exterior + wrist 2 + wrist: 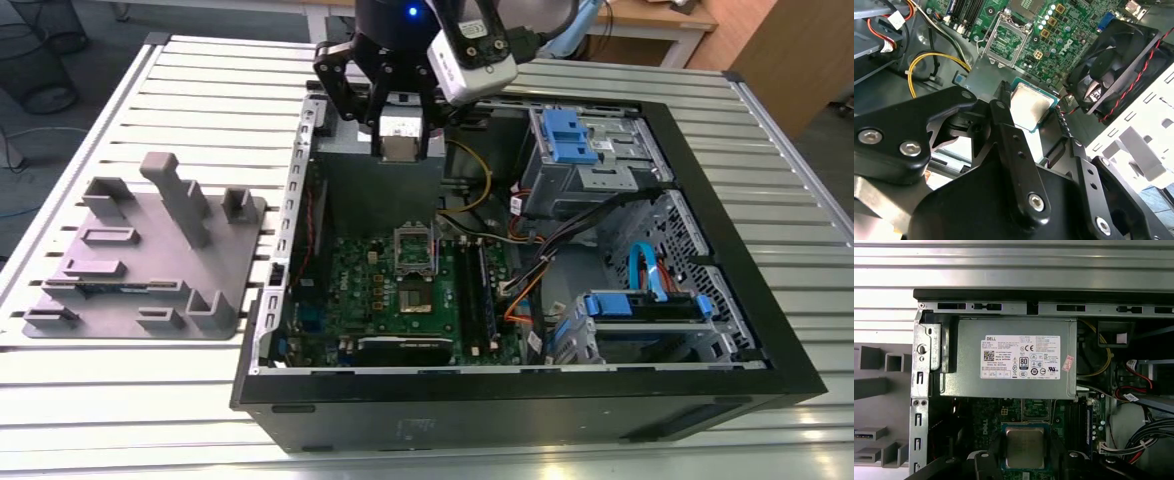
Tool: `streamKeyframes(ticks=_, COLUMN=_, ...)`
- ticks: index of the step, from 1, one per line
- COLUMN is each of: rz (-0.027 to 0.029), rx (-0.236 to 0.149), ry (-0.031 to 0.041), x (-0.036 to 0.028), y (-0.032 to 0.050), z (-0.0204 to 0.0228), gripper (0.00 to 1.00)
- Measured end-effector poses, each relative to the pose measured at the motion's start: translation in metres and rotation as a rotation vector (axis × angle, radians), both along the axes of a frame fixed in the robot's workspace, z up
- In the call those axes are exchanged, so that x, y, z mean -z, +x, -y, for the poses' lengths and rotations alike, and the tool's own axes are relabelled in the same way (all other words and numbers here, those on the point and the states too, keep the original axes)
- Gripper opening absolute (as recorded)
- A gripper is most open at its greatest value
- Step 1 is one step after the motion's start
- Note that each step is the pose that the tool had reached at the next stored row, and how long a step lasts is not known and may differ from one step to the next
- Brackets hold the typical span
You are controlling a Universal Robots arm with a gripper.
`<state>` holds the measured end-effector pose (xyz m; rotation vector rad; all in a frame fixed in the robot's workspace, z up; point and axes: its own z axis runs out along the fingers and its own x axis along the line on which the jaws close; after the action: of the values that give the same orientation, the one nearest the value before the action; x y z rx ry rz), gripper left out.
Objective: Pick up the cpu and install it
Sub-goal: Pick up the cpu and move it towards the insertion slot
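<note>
Open PC case (534, 420) sitting on the slatted counter (134, 400), grey holder tray (147, 260) off to the exterior view's left. The hand (403, 128) hangs over the power supply (1009, 360), with the black fan (1116, 65) and yellow wires (929, 62) close by and the socket (414, 252) further along the green board (387, 300). The cpu (1025, 447) is square, so there's no long side, and its metal top faces both wrist views. The hand is clamped on its opposite edges.
</note>
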<state>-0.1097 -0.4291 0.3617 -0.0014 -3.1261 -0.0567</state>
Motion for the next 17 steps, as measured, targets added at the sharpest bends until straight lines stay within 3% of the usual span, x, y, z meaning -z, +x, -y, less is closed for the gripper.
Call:
streamKeyframes(ticks=8, rz=0.0000, rx=0.000, ry=0.0001, x=0.0000, y=0.0000, z=0.0031, gripper=0.47)
streamKeyframes(ticks=17, rz=0.0000, rx=0.000, ry=0.0000, x=0.0000, y=0.0000, z=0.0154, gripper=0.47)
